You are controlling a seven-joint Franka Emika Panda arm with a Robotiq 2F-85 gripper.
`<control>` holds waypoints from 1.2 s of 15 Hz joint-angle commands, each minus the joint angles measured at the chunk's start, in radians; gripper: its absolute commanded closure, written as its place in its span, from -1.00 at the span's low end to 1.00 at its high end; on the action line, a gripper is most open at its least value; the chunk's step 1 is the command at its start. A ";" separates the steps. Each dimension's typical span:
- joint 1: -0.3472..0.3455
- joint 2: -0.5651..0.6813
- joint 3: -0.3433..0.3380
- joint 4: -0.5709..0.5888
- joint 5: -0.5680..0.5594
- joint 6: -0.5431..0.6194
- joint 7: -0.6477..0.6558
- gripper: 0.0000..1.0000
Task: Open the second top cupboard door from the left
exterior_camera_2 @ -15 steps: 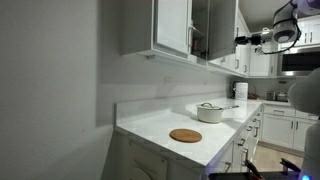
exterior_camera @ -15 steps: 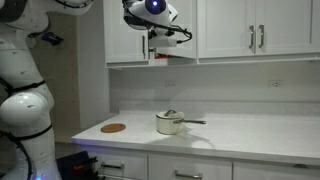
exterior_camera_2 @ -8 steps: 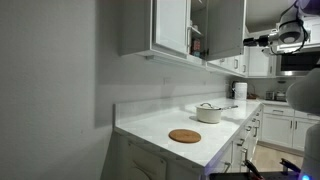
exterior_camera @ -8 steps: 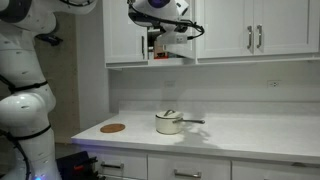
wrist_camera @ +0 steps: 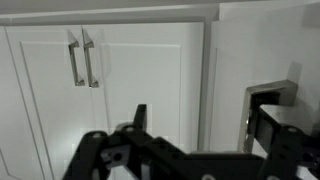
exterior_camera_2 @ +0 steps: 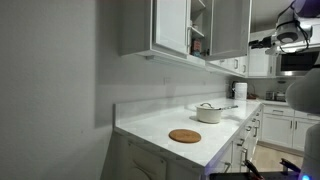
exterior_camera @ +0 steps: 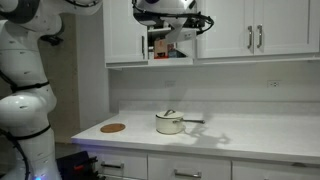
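The door (exterior_camera_2: pixel 230 28) stands swung wide with the cupboard (exterior_camera: pixel 160 45) interior exposed, so the task looks done; the gripper (wrist_camera: pixel 200 125) is still at the door handle, fingers spread, holding nothing.

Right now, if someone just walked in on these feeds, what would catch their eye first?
The cupboard door standing open in the top row, with the shelves behind it exposed, and the gripper held high beside it. Below, on the white counter, a white pot with a long handle stands a little apart from a round wooden mat.
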 commanded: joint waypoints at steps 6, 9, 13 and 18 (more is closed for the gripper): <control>-0.001 -0.068 0.096 -0.072 -0.198 0.280 0.129 -1.00; -0.011 -0.107 0.099 -0.118 -0.267 0.313 0.193 -1.00; -0.007 -0.129 0.116 -0.145 -0.340 0.365 0.279 -1.00; 0.006 -0.132 0.121 -0.146 -0.400 0.409 0.349 -1.00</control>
